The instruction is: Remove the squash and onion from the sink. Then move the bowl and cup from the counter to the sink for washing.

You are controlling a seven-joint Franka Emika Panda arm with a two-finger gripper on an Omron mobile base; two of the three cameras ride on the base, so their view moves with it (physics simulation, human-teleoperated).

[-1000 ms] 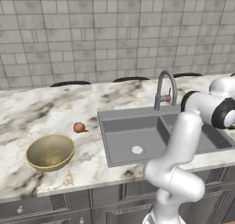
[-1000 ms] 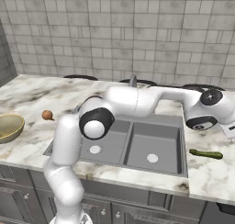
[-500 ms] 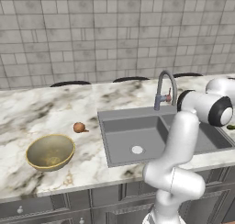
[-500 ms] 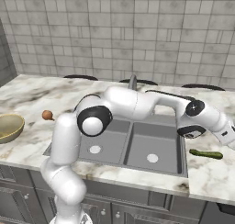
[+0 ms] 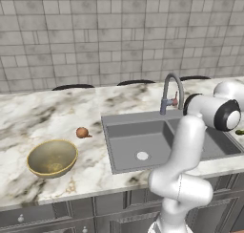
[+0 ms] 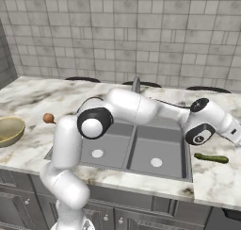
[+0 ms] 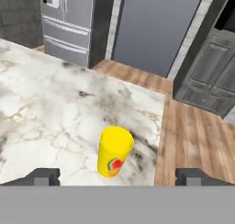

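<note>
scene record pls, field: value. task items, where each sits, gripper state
squash: on counter, right of sink
onion: on counter, left of sink
bowl: upright on counter, near front edge, apart from onion
cup: upright on counter, near its end edge
sink basins: nothing in them
gripper: open, cup between fingertips' line, not gripped

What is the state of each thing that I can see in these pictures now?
squash: lying on the counter, right of the sink
onion: on the counter, beside the bowl
bowl: upright on the counter
cup: upright on the counter
sink: both basins hold nothing
pincer: open, holding nothing
</note>
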